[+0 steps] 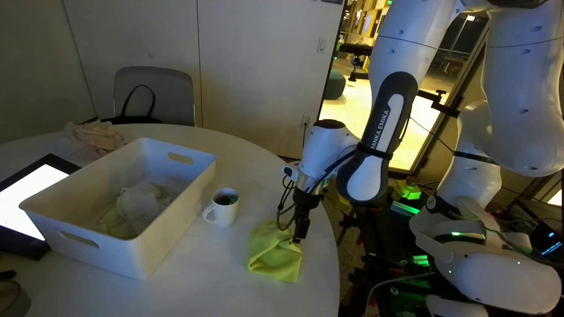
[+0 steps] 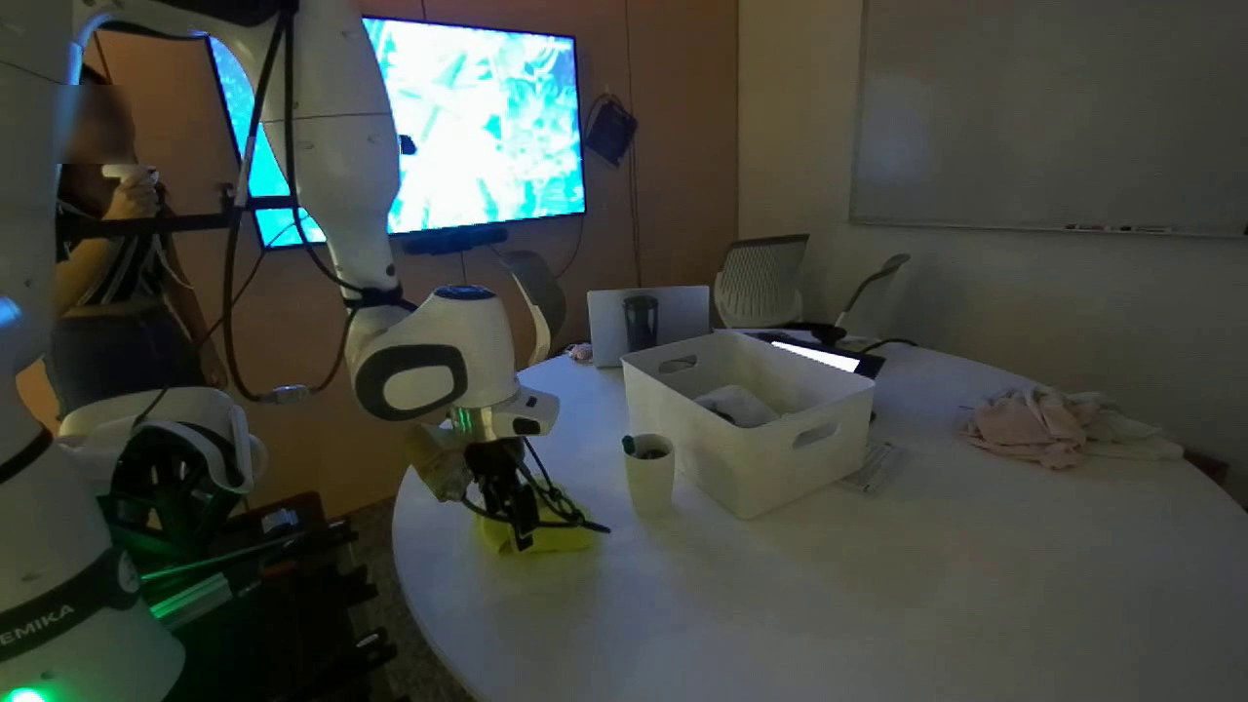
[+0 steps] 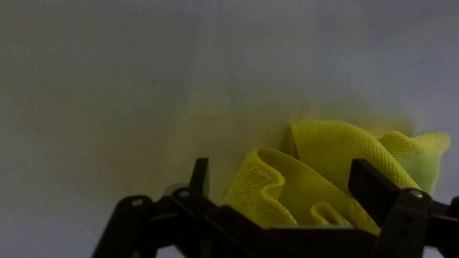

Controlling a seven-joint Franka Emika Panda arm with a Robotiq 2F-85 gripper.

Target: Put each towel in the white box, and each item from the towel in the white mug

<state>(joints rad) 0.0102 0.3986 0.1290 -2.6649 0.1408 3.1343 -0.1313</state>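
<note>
Towel (image 1: pixel 274 263) on the counter (image 1: pixel 198 281), rumpled, near the rounded edge on the robot's side. Box (image 1: pixel 176 215) well apart from it, holding a whitish cloth (image 1: pixel 143 200) and a yellow-green cloth (image 1: pixel 112 222), likely the other of the pair. End effector (image 3: pixel 279 165) low by the towel, jaws wide, nothing held; in the wrist view one finger stands beside the folds, the other over them. Contact: cannot tell. Step in hand, as I judge it: taking up the towel. To do it well, shift until the bundle sits between both fingers, come down with the tips flanking a raised fold, close on a thick gather rather than a lone layer, lift slowly, clear the box's rim. Lie: bundle seems slightly longer along the counter's edge; uncertain, the end effector hides part of it. In the wrist view a loose corner points right, main fold slanting from upper left to lower right. Mug (image 1: pixel 226 213) upright between box and towel, handle away from the towel; green item (image 1: pixel 233 199) inside, too small to name.
</note>
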